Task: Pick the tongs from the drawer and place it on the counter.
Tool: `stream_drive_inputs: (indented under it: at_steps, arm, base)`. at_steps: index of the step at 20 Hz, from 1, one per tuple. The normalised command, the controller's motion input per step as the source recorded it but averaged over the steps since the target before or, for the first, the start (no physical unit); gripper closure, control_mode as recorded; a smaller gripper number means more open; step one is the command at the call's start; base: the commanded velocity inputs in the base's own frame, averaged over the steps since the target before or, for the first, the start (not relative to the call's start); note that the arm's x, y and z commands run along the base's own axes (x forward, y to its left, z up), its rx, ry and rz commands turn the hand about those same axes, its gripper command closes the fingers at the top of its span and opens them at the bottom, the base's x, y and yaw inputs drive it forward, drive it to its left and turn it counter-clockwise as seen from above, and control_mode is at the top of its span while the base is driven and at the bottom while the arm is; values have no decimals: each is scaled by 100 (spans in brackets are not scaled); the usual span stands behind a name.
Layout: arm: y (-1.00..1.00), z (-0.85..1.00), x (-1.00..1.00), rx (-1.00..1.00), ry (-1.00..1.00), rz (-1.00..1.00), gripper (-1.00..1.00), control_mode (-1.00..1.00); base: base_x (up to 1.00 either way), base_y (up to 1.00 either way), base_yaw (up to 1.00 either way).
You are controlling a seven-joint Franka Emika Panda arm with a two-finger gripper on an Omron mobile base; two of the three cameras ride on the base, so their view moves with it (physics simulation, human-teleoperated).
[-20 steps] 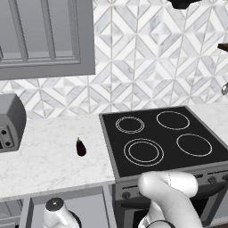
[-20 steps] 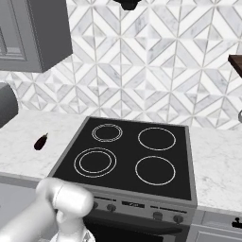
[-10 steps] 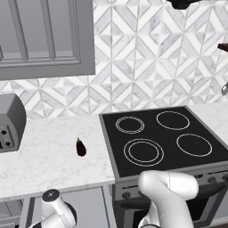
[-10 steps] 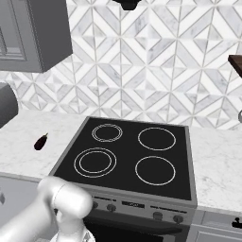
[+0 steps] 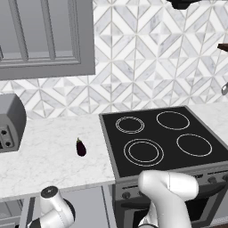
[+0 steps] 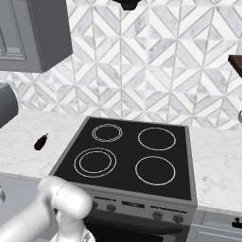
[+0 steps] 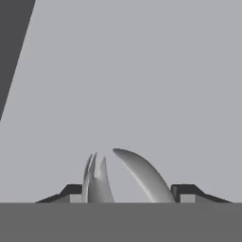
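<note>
In the hand view the silvery tongs (image 7: 142, 177) are held between my fingers above the flat grey floor of the drawer (image 7: 142, 71), forked tip to the left and rounded spoon end to the right. My gripper (image 7: 127, 194) is closed on them, one dark fingertip (image 7: 71, 191) on each side, against the metal. In the left base view the arm's wrist (image 5: 55, 209) reaches down over the pulled-out drawer (image 5: 91, 202), below the white marble counter (image 5: 44, 160).
A small dark eggplant (image 5: 81, 147) lies on the counter beside the black stovetop (image 5: 164, 138). A grey toaster (image 5: 9, 122) stands at the far left. Grey upper cabinets (image 5: 44, 35) hang above. The drawer's dark side (image 7: 12, 42) shows at the upper left of the hand view.
In the left base view the arm's wrist has shifted a little to the left and up over the drawer. The eggplant and the rest of the scene have stayed put.
</note>
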Motion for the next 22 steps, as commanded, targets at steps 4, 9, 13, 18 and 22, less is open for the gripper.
stream_drive_inputs:
  at_steps: [4, 9, 13, 18, 22]
  arm:
    - [-4, 33, -18, 0, 0, 0, 100, -100]
    - [0, 96, -67, 0, -1, 0, 100, -100]
    - [0, 100, -4, 0, -3, 0, 100, -100]
    - [-1, 100, 40, 3, -5, 0, 100, -100]
    - [-16, 100, 79, 5, -2, 0, 100, -100]
  base:
    - [0, 0, 0]
    - [0, 0, 0]
    - [0, 0, 0]
    - [0, 0, 0]
    - [0, 0, 0]
